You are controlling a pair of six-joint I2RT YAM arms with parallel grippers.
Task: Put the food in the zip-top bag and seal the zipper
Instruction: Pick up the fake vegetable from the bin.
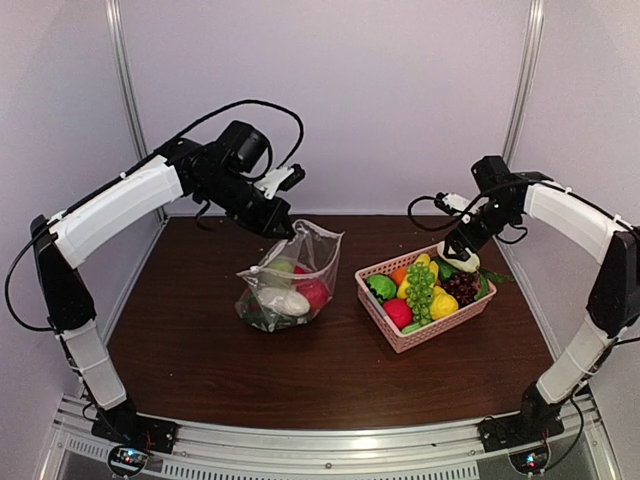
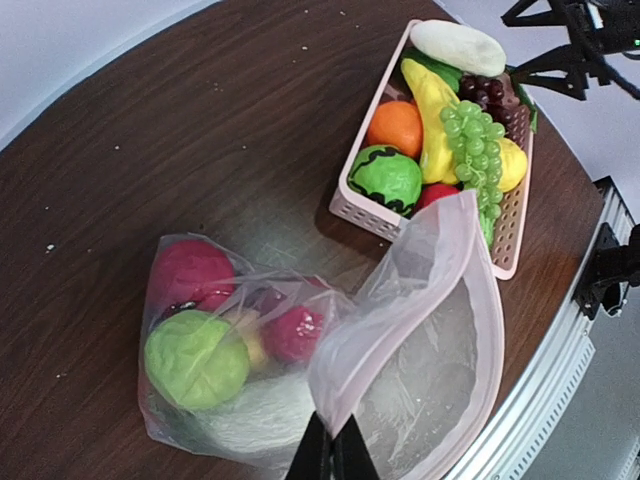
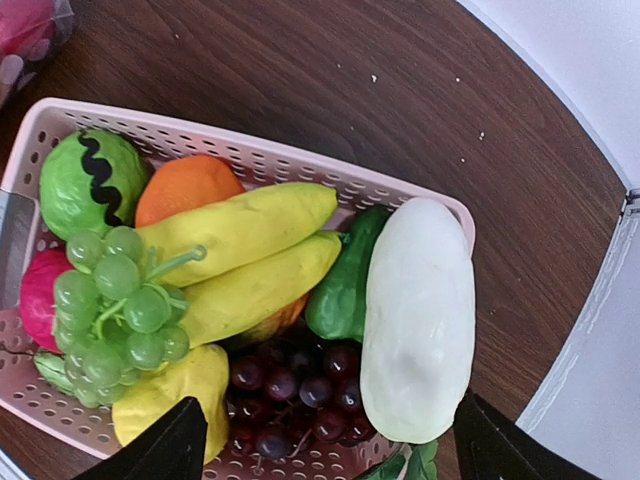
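Observation:
The clear zip-top bag (image 1: 290,280) stands on the brown table. It holds a green cabbage-like piece (image 2: 195,358), two red pieces (image 2: 190,272) and a white piece (image 2: 260,415). My left gripper (image 1: 285,225) is shut on the bag's mouth edge (image 2: 345,395) and holds it up and open; its fingertips (image 2: 322,455) are pinched together. The pale zipper strip (image 2: 490,300) curves round the open mouth; a small white slider shows at its left corner. My right gripper (image 3: 325,455) is open and empty, hovering just above the purple grapes (image 3: 290,385) and a white oblong piece (image 3: 420,320) in the pink basket (image 3: 200,135).
The pink lattice basket (image 1: 425,335) sits right of the bag. It also holds bananas (image 3: 240,260), green grapes (image 3: 115,310), an orange (image 3: 185,185), a green striped ball (image 3: 85,180) and a red piece (image 3: 40,290). White walls enclose the table; a metal rail runs along the near edge.

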